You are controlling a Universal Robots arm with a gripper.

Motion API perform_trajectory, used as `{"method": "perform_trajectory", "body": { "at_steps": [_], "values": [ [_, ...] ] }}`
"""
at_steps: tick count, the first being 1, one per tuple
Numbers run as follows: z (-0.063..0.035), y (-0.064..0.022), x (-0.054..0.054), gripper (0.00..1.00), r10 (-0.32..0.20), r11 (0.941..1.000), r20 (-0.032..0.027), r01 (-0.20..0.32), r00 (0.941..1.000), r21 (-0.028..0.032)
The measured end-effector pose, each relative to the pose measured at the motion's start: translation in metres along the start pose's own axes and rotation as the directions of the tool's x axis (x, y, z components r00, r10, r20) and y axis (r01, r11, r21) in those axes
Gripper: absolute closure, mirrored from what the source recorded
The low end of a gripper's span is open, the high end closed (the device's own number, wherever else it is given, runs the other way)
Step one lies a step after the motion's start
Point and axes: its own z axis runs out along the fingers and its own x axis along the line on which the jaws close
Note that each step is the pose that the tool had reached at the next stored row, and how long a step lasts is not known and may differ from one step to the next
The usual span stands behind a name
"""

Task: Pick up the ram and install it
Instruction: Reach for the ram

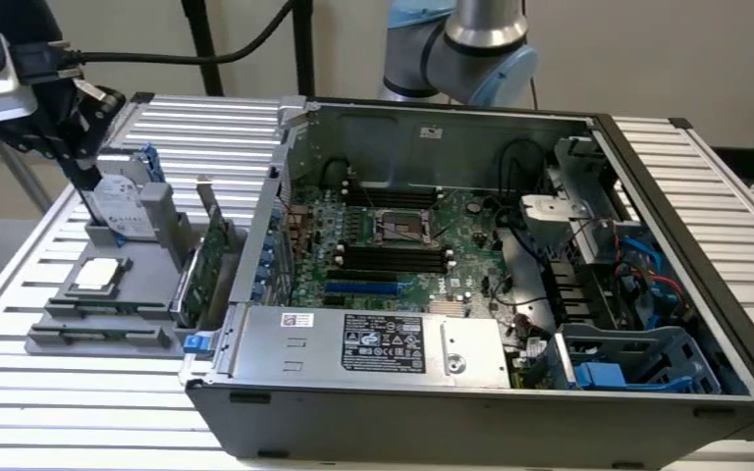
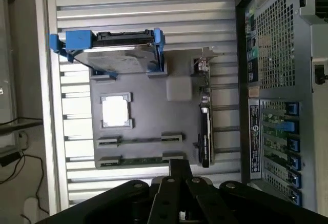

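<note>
Standing on edge in the outermost slot of a grey plastic parts tray [image 2: 148, 98], the ram [image 2: 141, 159], a long, thin green circuit-board stick, lies below the black gripper [image 2: 177, 166] and is not in its grasp. The fingertips look pressed together with nothing between them, and the exterior view shows them hanging well clear above the tray.

The relation that matters is the offset along the stick. In the wrist view one end of the ram sits just beside the fingertips, and the rest of its length runs away from them. By my reading, the hand therefore hangs nearer that end than the middle. The ram's long axis runs across the tray, parallel to a second slot [image 2: 138, 141] just beyond it; I cannot tell what that slot holds.

Farther from the hand lies a square silver processor chip [image 2: 115, 111]. Farther still is a silver hard drive with blue rails [image 2: 118, 55]. A taller green expansion card with a metal bracket [image 2: 205, 121] stands crosswise to the ram at the tray's edge. That edge faces the open black computer case [image 2: 277, 55]. Inside the case, the dark memory slots on the green motherboard [image 1: 384, 257] are well apart from the hand. Tray and case rest on a white slatted table [image 2: 154, 8].
</note>
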Motion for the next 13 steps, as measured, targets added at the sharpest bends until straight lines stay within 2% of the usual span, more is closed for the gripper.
{"method": "perform_trajectory", "body": {
  "at_steps": [7,13],
  "values": [
    [0.0069,-0.0074,0.024,1.0,0.0,1.0,-0.0047,0.0,1.0,0.0006],
    [0.0113,-0.0154,0.031,1.0,0.001,1.0,-0.0144,-0.001,0.9999,0.0014]
  ]
}}
